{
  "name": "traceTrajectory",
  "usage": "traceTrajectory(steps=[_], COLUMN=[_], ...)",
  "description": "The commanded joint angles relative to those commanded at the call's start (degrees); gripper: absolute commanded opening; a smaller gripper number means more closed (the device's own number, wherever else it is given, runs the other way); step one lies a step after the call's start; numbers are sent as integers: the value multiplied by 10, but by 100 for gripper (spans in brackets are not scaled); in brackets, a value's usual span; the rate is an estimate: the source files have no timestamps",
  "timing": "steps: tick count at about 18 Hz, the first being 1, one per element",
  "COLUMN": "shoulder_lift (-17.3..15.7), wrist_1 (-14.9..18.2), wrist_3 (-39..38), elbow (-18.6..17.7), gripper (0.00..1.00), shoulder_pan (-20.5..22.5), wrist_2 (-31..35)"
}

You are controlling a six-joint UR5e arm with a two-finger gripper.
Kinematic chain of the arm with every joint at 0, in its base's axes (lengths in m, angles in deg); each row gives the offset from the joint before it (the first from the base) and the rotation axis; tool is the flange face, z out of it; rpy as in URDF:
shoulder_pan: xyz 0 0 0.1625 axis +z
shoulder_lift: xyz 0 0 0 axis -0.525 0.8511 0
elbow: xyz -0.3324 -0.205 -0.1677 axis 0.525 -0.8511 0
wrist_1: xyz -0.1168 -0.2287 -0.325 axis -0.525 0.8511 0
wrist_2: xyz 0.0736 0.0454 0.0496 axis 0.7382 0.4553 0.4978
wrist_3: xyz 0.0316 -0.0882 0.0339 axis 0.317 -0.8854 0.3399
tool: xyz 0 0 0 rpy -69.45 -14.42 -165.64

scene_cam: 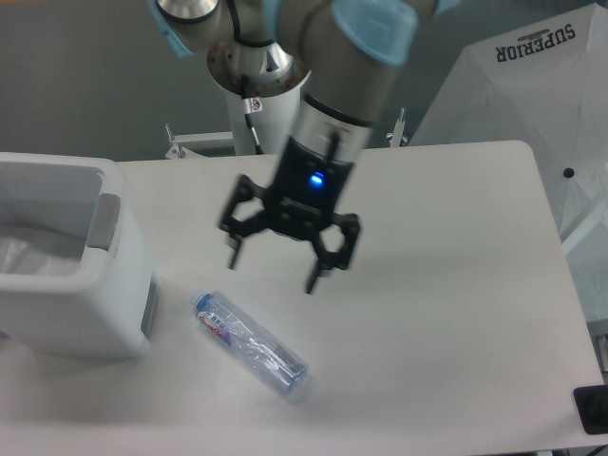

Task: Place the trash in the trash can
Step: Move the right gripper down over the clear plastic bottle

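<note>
A clear plastic bottle (250, 344) with a blue cap lies on its side on the white table (446, 313), cap end toward the upper left. The white boxy trash can (71, 261) with a grey handle panel stands at the left edge; pale plastic shows inside it. My gripper (274, 269) hangs above the table, just above and right of the bottle's cap end, fingers spread apart and holding nothing. The pouch and the green-striped wrapper cannot be made out separately.
A white umbrella-like cover (532, 104) marked SUPERIOR stands beyond the table's right rear corner. A small dark object (594, 410) sits at the table's front right corner. The arm's base (252, 104) is behind the table's rear edge.
</note>
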Motion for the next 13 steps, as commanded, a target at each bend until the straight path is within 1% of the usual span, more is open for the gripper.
traceTrajectory(steps=[3,7,9,10,11,12,13], shoulder_lift=[26,54,72,89,100,112,125], wrist_1=[5,11,11,11,17,32,54], wrist_3=[-12,-59,-91,-120,-138,-150,-161], elbow=[3,10,22,36,47,61,76], gripper=[100,100,100,100,100,100,100], shoulder_pan=[-3,-5,-17,-27,-33,-40,-47], wrist_2=[58,87,107,122,131,142,150])
